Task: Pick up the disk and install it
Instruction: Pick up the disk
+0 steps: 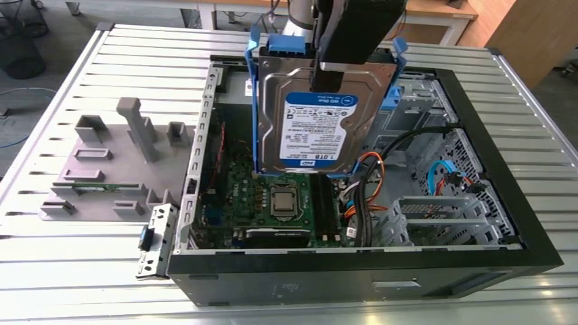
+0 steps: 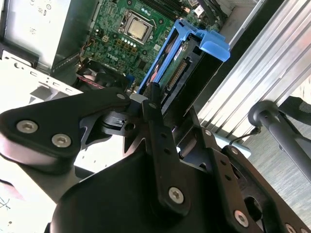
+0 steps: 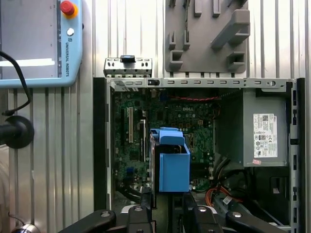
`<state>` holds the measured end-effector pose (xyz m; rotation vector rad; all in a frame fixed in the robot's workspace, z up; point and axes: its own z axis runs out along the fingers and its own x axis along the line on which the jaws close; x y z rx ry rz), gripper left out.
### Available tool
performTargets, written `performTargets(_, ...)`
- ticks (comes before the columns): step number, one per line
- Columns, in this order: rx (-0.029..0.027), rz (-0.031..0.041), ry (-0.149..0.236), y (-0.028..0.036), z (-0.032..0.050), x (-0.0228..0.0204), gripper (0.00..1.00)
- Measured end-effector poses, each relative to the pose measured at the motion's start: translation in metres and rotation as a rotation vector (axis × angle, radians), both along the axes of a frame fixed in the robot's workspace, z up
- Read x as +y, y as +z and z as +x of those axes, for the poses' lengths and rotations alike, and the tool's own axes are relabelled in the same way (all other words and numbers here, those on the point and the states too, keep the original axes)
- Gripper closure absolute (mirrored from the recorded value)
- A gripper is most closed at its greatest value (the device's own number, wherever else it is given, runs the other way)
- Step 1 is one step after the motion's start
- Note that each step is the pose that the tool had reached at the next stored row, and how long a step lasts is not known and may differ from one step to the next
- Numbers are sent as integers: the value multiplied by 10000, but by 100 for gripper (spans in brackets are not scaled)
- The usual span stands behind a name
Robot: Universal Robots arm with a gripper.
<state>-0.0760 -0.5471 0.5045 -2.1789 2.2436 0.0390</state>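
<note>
The disk (image 1: 315,125) hangs upright above the open computer case (image 1: 361,274), its blue-and-white label facing the exterior view and its blue rail frame along both sides. My gripper (image 1: 323,76) comes down from above and holds its upper part, one black finger lying across the label side. In both wrist views the disk (image 2: 181,65) (image 3: 173,165) is seen edge-on, sticking out from between my fingers (image 2: 154,104) over the green motherboard (image 3: 131,126). The disk touches nothing in the case.
A grey power-supply box (image 3: 265,133) with a white sticker fills one corner of the case. Orange and blue cables (image 1: 370,179) run beside the motherboard. A grey fixture plate (image 1: 108,166) with upright blocks lies at the exterior view's left. A teach pendant (image 3: 39,43) rests on the slatted table.
</note>
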Motion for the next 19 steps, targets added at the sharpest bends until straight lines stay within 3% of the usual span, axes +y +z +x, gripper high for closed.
performTargets(19, 6, 0, 0, -164, 0, 0, 65)
